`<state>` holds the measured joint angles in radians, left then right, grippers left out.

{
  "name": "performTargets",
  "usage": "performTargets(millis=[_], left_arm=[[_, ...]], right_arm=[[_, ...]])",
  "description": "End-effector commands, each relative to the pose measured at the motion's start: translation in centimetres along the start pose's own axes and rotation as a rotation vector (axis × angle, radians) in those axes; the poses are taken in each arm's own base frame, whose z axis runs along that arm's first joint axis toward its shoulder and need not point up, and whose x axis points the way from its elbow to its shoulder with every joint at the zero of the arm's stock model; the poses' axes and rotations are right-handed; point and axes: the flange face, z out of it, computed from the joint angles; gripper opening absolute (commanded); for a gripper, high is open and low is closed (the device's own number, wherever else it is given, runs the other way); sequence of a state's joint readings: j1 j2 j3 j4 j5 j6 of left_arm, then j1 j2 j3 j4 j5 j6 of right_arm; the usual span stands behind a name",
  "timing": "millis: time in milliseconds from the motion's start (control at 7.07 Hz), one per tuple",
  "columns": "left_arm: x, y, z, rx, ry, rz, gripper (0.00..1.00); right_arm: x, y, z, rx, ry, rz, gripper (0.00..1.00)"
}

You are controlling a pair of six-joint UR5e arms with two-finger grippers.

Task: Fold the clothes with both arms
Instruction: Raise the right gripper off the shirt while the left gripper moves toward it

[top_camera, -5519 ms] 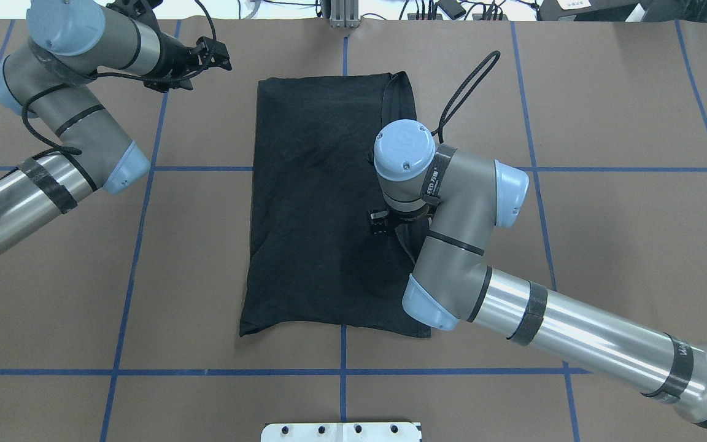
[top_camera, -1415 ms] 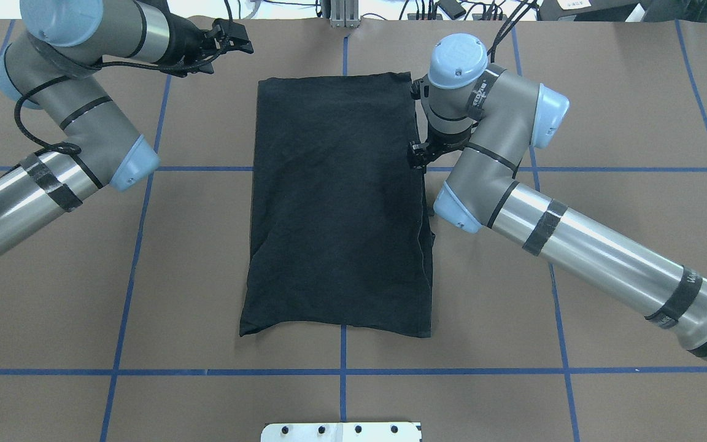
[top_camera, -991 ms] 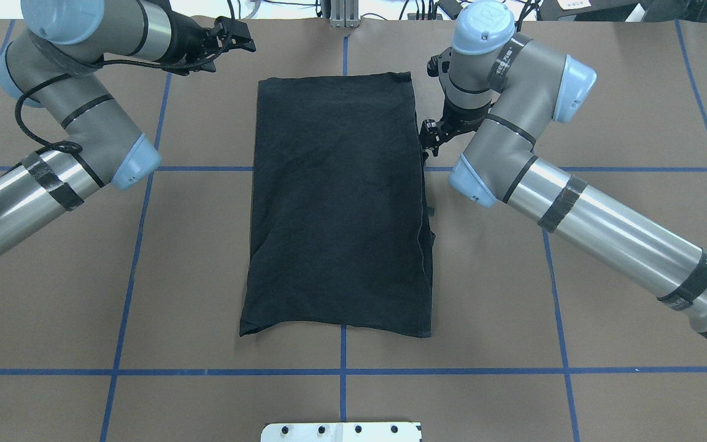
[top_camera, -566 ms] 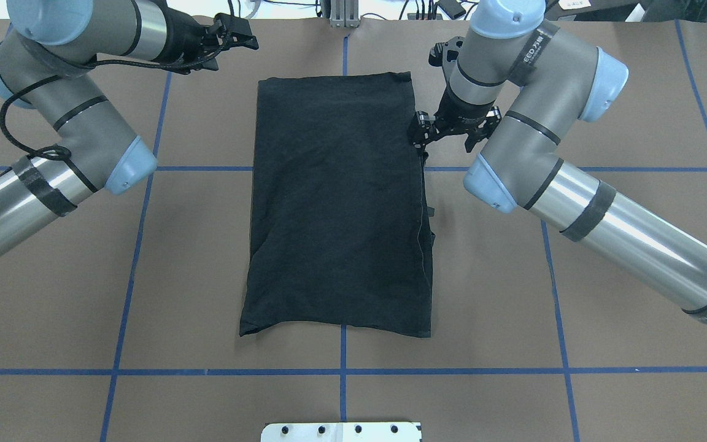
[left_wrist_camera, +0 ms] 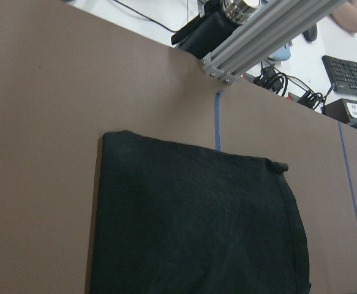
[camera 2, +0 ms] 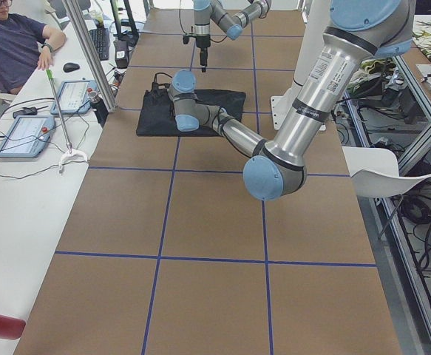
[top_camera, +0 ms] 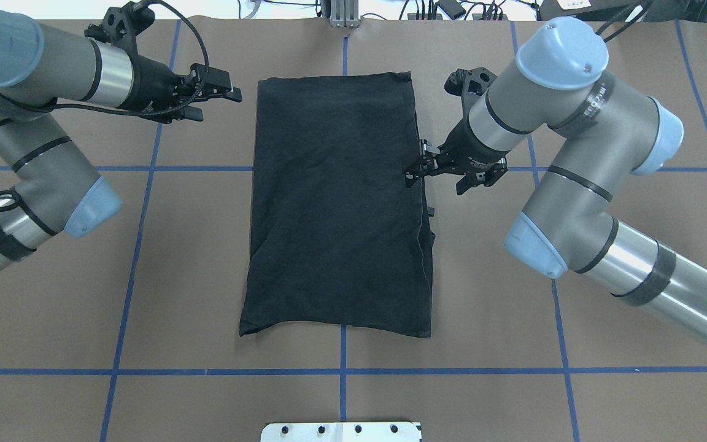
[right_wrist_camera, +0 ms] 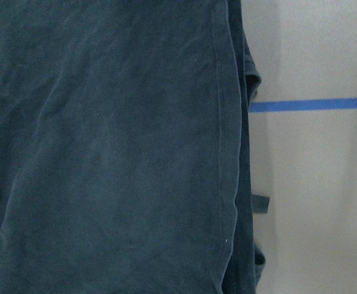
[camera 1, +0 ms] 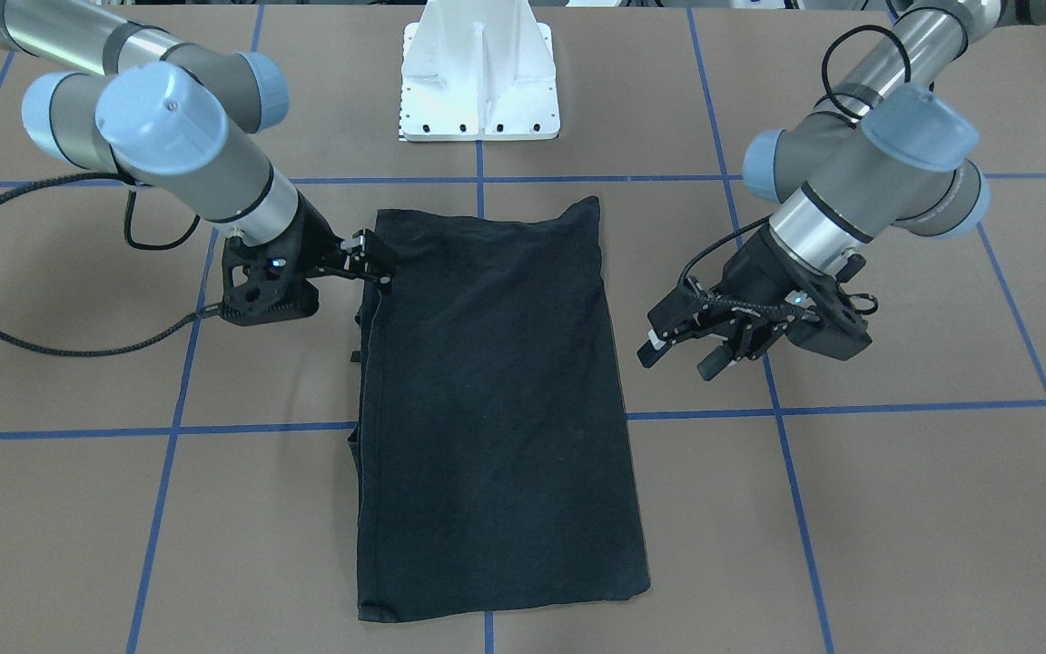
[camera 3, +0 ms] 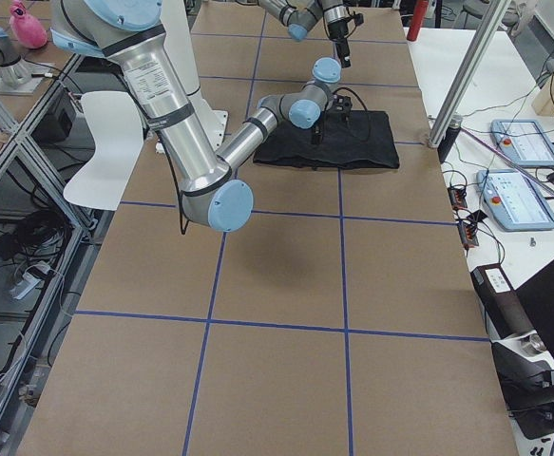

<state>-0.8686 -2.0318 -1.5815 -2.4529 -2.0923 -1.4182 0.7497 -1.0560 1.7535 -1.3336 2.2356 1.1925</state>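
The T-shirt (top_camera: 335, 202) is laid flat at the centre of the table (top_camera: 636, 92), folded into a long black rectangle whose length runs from near the robot to the far side. Its far edge is straight; its near edge sags slightly at the middle. Along its right long edge, small tabs of the lower layers protrude onto the table. Blue tape lines (top_camera: 175, 168) divide the brown table surface into squares, and one line passes under the garment.

The right gripper (top_camera: 439, 181) is positioned at the right long edge of the T-shirt, towards its far half. Its fingers are spread: one fingertip is over the garment edge, the other over bare table. No fabric is touched. The right wrist view is filled by that edge of the fabric.

The left gripper (camera 1: 682, 357) is held over bare table to the left of the garment's far corner, well apart from it, with the fingers spread and nothing between them.

The white base plate (top_camera: 341, 431) is seen at the near table edge.
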Motion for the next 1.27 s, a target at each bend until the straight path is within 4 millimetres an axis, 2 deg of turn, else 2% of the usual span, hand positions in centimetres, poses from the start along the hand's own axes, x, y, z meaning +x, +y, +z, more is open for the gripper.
performTargets(millis=[0, 142, 283, 425, 566, 991, 1132], left_arm=[[-3.2, 9.0, -0.3, -0.092, -0.018, -0.045, 1.00], [-2.8, 14.2, -0.3, -0.111, -0.012, -0.095, 1.00], [-2.6, 18.3, 0.6, -0.143, -0.019, -0.137, 1.00], [-2.2, 22.5, 2.6, -0.170, -0.030, -0.152, 1.00], [-2.1, 25.4, 3.8, -0.187, -0.041, -0.151, 1.00], [-3.3, 28.3, 6.2, -0.202, -0.083, -0.142, 1.00], [-3.5, 29.9, 7.1, -0.225, -0.094, -0.136, 1.00]], right_arm=[[1.5, 3.2, 0.9, -0.008, -0.092, 0.043, 1.00], [2.5, 3.8, 1.0, -0.007, -0.119, 0.048, 1.00], [2.5, 3.9, 1.0, -0.012, -0.125, 0.046, 1.00], [2.6, 3.8, 1.1, -0.013, -0.123, 0.048, 1.00], [2.5, 3.9, 1.1, -0.020, -0.126, 0.045, 1.00], [2.4, 3.9, 0.9, -0.030, -0.130, 0.045, 1.00], [2.4, 3.8, 1.0, -0.030, -0.129, 0.046, 1.00]])
